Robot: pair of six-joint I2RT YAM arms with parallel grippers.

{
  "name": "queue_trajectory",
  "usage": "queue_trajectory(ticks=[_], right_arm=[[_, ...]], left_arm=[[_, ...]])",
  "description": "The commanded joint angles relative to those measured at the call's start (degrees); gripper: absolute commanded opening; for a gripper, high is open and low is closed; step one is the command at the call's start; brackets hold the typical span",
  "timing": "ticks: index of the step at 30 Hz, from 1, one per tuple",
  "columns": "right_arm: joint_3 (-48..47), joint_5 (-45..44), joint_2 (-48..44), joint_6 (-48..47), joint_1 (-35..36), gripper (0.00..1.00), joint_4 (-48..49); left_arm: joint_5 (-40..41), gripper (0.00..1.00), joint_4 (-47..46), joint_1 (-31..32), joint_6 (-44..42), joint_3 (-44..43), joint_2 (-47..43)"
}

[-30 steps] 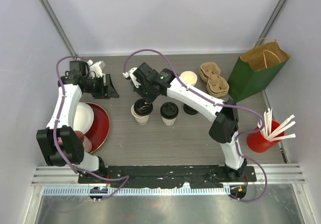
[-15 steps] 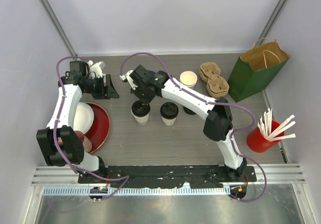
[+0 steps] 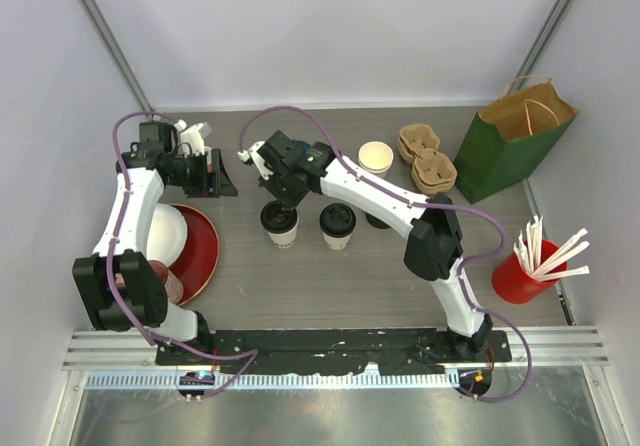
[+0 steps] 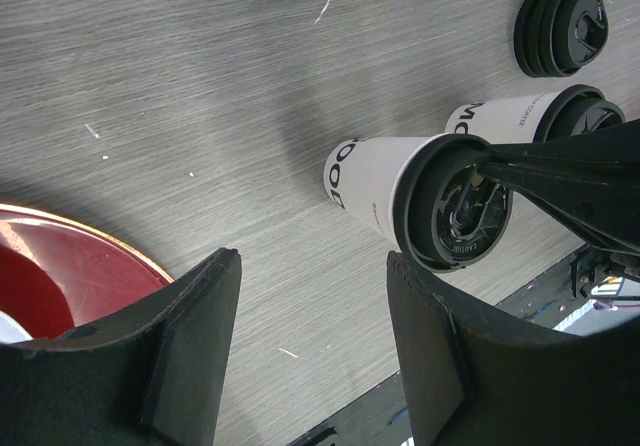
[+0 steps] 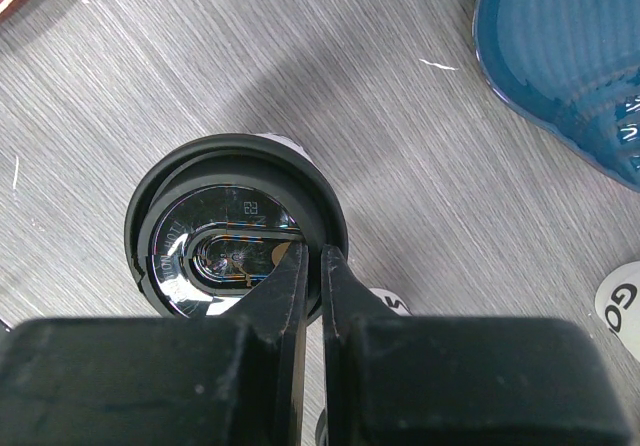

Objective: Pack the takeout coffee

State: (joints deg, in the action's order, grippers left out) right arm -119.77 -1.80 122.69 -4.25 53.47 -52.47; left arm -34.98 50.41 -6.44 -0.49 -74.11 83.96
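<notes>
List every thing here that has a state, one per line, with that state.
left cup: upright, lid on, though it looks slightly off-centre
left cup lid: pinched at its rim by the right gripper
second cup: upright, lidded
third cup: upright, no lid
green bag: upright, mouth open
left gripper: open, holding nothing

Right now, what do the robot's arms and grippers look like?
The left arm and right arm have white links, black joints and looping purple cables. The left gripper and right gripper have matte black, wedge-shaped fingers.
</notes>
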Motion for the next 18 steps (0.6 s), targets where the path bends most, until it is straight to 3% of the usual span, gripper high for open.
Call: queue_trajectory(ticks=[1, 18], right_arm=[[0.4, 0.8, 0.2, -0.5, 0.1, 0.01, 1.8], [4.4, -0.6, -3.2, -0.3, -0.5, 0.01, 3.4]], left_arm=[[-1.2, 0.64, -1.1, 0.1, -0.7, -0.1, -1.3], [-1.7, 0.64, -1.1, -0.1, -0.9, -0.2, -0.7]])
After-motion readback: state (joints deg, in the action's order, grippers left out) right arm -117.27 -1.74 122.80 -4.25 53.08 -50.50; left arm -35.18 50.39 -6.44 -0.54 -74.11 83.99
